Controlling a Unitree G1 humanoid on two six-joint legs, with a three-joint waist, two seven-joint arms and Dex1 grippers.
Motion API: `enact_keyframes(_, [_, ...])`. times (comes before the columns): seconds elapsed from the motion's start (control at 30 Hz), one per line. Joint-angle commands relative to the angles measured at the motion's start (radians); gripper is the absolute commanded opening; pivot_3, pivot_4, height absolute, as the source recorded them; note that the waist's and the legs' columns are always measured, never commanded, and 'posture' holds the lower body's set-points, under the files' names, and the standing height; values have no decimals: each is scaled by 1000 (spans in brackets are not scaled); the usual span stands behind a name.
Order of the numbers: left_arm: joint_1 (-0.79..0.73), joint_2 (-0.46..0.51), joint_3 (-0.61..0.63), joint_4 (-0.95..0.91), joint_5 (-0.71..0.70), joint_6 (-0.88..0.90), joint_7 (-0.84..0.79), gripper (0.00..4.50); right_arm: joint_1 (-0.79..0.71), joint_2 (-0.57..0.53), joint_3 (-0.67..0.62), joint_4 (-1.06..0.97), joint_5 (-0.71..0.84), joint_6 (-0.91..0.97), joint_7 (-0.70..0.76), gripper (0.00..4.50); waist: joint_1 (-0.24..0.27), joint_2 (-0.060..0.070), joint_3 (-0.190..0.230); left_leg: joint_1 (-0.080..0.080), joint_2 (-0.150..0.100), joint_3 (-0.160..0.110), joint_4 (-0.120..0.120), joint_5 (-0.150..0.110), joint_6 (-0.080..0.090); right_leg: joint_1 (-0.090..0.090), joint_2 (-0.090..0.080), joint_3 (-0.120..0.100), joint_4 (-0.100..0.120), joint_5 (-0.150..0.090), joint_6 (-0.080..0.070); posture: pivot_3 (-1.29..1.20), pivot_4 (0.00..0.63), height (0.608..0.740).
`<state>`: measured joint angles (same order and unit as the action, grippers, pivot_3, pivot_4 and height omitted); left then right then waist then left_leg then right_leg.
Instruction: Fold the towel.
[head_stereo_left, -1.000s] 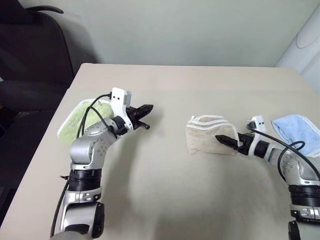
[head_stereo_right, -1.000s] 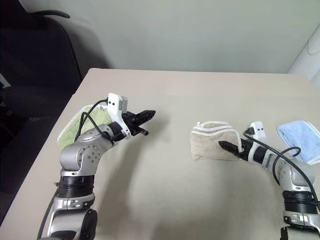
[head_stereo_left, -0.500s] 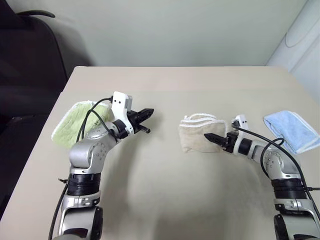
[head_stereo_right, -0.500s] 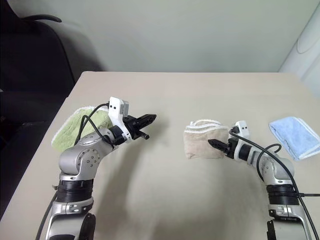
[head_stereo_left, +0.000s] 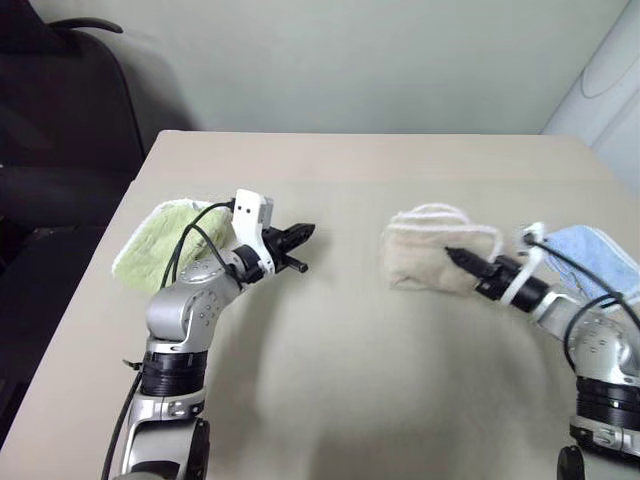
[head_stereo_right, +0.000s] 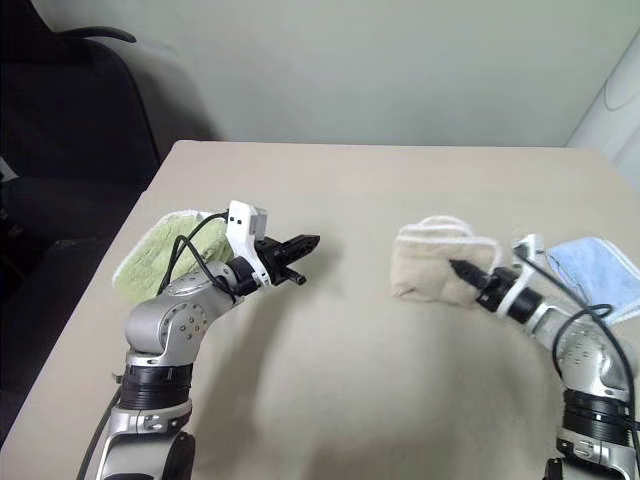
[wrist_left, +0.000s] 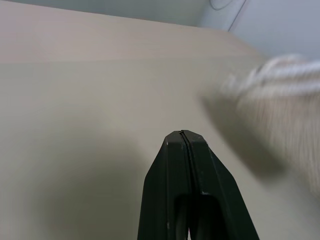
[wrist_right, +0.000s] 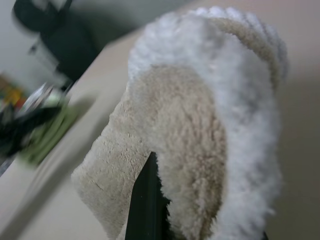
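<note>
Beige desk (head_stereo_left: 330, 380), tan towel (head_stereo_left: 430, 262) bunched at centre-right, its near-right edge pinched in right hand (head_stereo_left: 462, 257), fingers (wrist_right: 145, 210) nearly closed on cloth, left hand (head_stereo_left: 298, 237) pressed together, empty, above desk, green towel (head_stereo_left: 160, 240) just behind left arm, blue towel (head_stereo_left: 600, 255) far right.

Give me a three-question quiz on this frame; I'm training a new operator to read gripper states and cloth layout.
1. True or false: the right gripper is shut on the towel.
2. Which cloth lies nearest the left arm? A) green towel B) blue towel C) the tan one
3. Fill in: the left gripper is ____ and holds nothing.

Key:
1. True: the right wrist view shows a finger buried in the pile.
2. A
3. shut
</note>
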<state>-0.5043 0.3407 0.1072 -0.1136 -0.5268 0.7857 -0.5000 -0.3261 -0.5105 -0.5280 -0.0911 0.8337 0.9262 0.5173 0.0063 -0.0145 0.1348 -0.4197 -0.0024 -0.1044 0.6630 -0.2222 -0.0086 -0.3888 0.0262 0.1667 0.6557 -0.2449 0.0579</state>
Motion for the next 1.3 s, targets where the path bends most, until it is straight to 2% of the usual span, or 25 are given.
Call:
enact_keyframes(0.03, [-26,-4,-10,-2,-11,-9,-18,0,-63,-97,-206,16,29,-16,-156,13,2,1,0,0,-1,0,-1,0,1,0,-1,0,0,0,-1,0,150,735])
enact_keyframes(0.17, [-44,-18,-30,19,-7,-13,-27,0,-90,-229,-314,207,-66,-65,-280,13,9,1,0,0,0,-1,-2,-2,3,1,-3,1,0,0,0,0,150,735])
enact_keyframes(0.3, [-51,-30,-46,31,0,-17,-28,0,-116,-302,-279,424,-171,-147,-315,13,6,1,0,0,0,-1,-4,-2,3,0,-3,1,0,3,6,0,150,735])
enact_keyframes(0.4, [-50,-45,-62,30,9,-18,-21,0,-176,-332,-167,729,-298,-263,-285,939,-4,1,0,0,0,0,-6,-2,3,-2,-3,3,1,4,8,0,150,735])
enact_keyframes(0.5, [-43,-50,-60,18,9,-13,-11,0,-220,-356,-113,874,-359,-344,-254,2022,-7,3,0,0,0,0,-8,-2,4,-4,-4,4,4,5,10,0,150,735])
enact_keyframes(0.63, [-26,-49,-50,-4,2,-4,6,0,-228,-381,-76,898,-393,-403,-204,3399,-5,6,0,0,0,1,-8,0,7,-4,-6,3,6,5,10,0,150,735])
enact_keyframes(0.73, [4,-51,-45,-29,-7,4,20,0,-171,-399,-113,812,-388,-427,-210,4491,-3,6,0,0,0,1,-8,0,7,-3,-7,3,5,5,10,0,150,735])
enact_keyframes(0.87, [9,-50,-52,-25,-6,4,17,0,-22,-400,-106,606,-425,-461,-201,4491,6,6,0,0,-1,1,-8,0,7,-3,-8,2,5,4,10,0,150,735])
enact_keyframes(1.0, [-45,-46,-62,73,28,-33,5,0,171,-390,-115,348,-487,-530,-194,4491,8,7,0,0,-2,1,-8,0,7,-3,-9,2,5,3,10,0,150,735])
enact_keyframes(1.3, [-71,-50,-65,122,56,-55,-4,0,217,-372,-136,269,-493,-521,-206,4491,-2,6,1,1,-3,3,-3,0,7,0,-9,3,5,3,13,0,150,735])
